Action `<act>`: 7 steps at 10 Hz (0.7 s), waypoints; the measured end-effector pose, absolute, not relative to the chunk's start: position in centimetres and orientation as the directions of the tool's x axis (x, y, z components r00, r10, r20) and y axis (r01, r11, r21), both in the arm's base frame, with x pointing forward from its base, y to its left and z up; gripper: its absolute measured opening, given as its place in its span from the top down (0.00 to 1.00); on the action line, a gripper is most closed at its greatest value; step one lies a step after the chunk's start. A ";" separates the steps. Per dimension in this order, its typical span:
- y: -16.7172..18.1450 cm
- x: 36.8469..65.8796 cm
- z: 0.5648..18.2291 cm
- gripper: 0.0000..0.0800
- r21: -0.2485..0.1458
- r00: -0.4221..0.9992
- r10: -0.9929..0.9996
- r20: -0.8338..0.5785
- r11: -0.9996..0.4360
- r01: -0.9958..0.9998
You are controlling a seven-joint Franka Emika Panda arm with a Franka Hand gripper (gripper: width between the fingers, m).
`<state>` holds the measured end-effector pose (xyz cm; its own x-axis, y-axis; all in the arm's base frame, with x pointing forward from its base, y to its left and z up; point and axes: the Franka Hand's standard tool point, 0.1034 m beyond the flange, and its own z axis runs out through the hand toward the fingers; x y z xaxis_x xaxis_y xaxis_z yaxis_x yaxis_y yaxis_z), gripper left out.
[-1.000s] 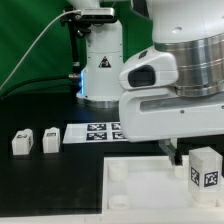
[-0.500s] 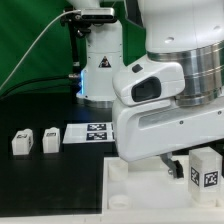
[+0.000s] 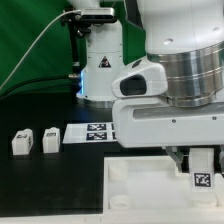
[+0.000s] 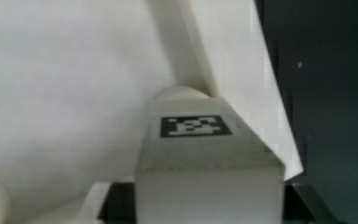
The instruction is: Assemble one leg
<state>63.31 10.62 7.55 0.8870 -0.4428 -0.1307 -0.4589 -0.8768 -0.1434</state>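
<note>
My gripper [image 4: 202, 205] is shut on a leg [image 4: 195, 150], a white block with a square marker tag facing the wrist camera. Dark fingers [image 4: 119, 203] press on both of its sides. The large white panel [image 4: 60, 100] lies right under it. In the exterior view the held leg [image 3: 201, 168] stands upright over the panel's [image 3: 140, 172] right part, below the gripper [image 3: 199, 156]. Whether the leg touches the panel I cannot tell. Two more legs [image 3: 21, 143] [image 3: 51, 140] lie on the black table at the exterior view's left.
The marker board [image 3: 93, 132] lies flat behind the panel. A white and black camera stand [image 3: 100, 60] rises at the back with a cable. The arm's bulky housing [image 3: 165, 95] hides the exterior view's right side.
The arm has shifted, and the gripper has closed on the leg. The two loose legs have not moved.
</note>
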 end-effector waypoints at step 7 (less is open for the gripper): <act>10.6 62.5 7.3 0.63 -0.056 0.047 -0.960 -0.278 -0.032 -0.998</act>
<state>62.46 10.62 7.32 0.0468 -0.9595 -0.2776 -0.9979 -0.0324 -0.0564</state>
